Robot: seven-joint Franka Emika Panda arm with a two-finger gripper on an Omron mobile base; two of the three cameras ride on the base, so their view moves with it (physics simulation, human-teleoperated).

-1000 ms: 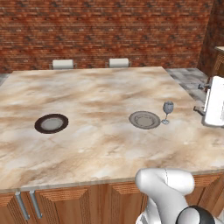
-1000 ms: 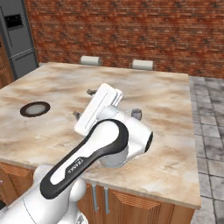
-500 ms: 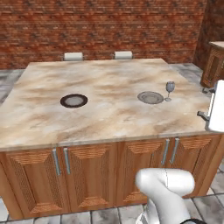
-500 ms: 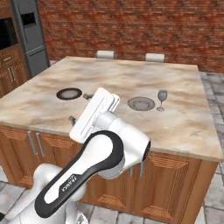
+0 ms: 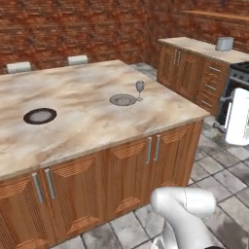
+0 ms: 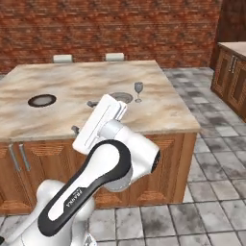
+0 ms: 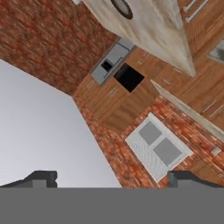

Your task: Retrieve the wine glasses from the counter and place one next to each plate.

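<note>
text: "FRANKA" partly legible | on: dark band of robot arm (image 6: pixel 72 199) | other: none

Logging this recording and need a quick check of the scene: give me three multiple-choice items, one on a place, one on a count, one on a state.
1. Where does the wine glass stand?
A. beside the right-hand plate
B. on the floor
C. on the left-hand plate

2. How many plates lie on the island counter?
A. one
B. two
C. four

3. How is the end effector?
A. shut on a glass
B. shut on a plate
C. open, holding nothing

Answers:
1 A, the glass stands upright just beyond the plate's rim in both base views.
2 B, two dishes lie apart on the top.
3 C, the hand view shows the fingertips wide apart with nothing between them.
</note>
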